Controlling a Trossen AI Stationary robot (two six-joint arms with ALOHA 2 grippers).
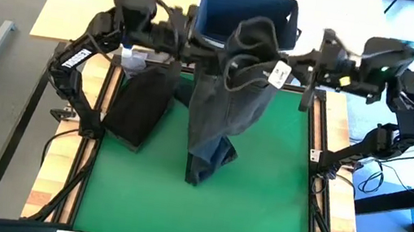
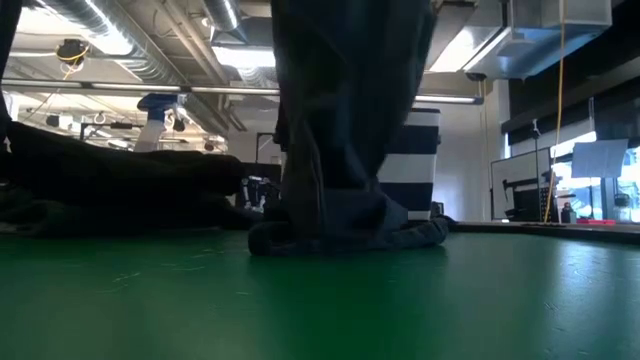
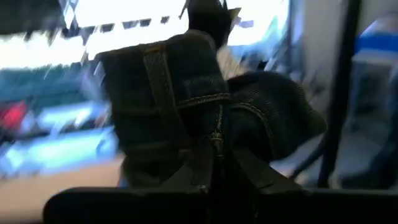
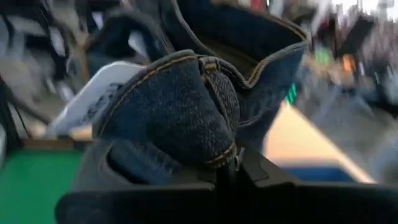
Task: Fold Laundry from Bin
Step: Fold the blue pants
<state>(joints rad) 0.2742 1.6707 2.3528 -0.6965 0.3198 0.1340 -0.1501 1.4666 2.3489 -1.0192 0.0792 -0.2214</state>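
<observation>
1. High view: a pair of dark blue-grey denim jeans (image 1: 224,110) hangs over the green table mat (image 1: 260,198), held up by its waistband between the two arms, just in front of the rectangular navy fabric bin (image 1: 247,11).
2. The left gripper (image 1: 192,48) is at the jeans' waistband on the side away from the white paper tag (image 1: 277,73); in the left wrist view its fingers (image 3: 249,174) are pressed together on the belt-looped waistband by a stitched seam.
3. The right gripper (image 1: 300,68) is at the opposite end of the waistband, next to the tag; in the right wrist view its fingers (image 4: 261,171) are clamped on a stitched denim fold.
4. The jeans' legs drop to the mat and bunch there in a crumpled heap, which the low view shows resting on the green surface, with the bin's white stripes (image 2: 420,150) visible behind.
5. A black cloth garment (image 1: 138,106) lies flat beside the jeans, on the left arm's side, partly over the mat's edge.
6. The bin stands upright at the mat's far edge, its open top facing up.
</observation>
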